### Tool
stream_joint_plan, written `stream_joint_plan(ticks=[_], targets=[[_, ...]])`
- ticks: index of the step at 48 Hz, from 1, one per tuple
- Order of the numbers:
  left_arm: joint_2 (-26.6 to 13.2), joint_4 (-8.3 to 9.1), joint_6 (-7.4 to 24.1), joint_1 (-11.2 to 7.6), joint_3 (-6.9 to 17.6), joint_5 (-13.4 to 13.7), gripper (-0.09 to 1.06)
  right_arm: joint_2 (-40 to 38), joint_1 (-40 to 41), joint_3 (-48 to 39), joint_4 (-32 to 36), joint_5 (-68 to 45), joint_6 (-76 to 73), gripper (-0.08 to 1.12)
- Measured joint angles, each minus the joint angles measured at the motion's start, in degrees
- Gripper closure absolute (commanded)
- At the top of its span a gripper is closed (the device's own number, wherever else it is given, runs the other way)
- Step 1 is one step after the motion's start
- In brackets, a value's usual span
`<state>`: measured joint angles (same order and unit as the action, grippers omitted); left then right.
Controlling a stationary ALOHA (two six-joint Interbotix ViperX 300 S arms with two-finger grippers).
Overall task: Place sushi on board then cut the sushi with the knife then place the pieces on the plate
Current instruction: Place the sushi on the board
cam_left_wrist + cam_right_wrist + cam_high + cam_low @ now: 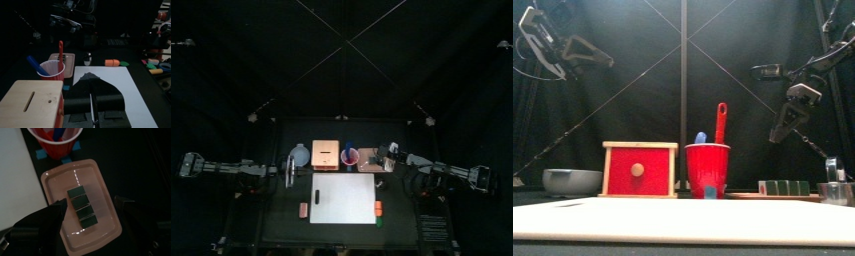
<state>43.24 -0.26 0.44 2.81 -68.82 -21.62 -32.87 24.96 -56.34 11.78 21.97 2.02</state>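
The dark green sushi roll (pixel 81 206), a row of several joined blocks, lies on the pink tray (pixel 59 183) at the back right of the table. It shows low in the front view as sushi (pixel 790 187). My right gripper (pixel 90 203) (pixel 787 122) hangs open above the roll, one jaw on each side, not touching it; it is high over the tray. The red cup (pixel 708 168) holds a red knife (pixel 720 120) and a blue knife (pixel 700 137). The white board (pixel 345 197) lies bare in the middle. My left gripper (pixel 91 79) is shut and empty, raised at the left (pixel 577 50).
A wooden box (pixel 640 170) with a red drawer stands left of the cup, with a blue-grey bowl (pixel 572 181) further left. A metal cutter (pixel 834 190) sits at the far right. Small toy foods (pixel 378 208) lie beside the board's right edge and another (pixel 303 209) at its left.
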Motion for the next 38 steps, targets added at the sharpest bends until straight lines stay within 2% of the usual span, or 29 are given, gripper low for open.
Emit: stream_joint_plan(ticks=[16, 31, 38], targets=[[-0.09, 0.0, 0.0, 0.53, -0.62, 0.0, 0.99, 4.75, -0.35, 1.05, -0.97, 2.11, 6.15, 0.0], [0.0, 0.0, 0.0, 0.97, -0.97, 0.0, 0.99, 13.54, 3.87, 2.72, -8.61, 2.81, 16.61, 0.0], [0.0, 0.0, 0.0, 0.97, -0.97, 0.09, 0.99, 14.85, 6.94, 3.16, -13.27, 2.99, 22.5, 0.0]])
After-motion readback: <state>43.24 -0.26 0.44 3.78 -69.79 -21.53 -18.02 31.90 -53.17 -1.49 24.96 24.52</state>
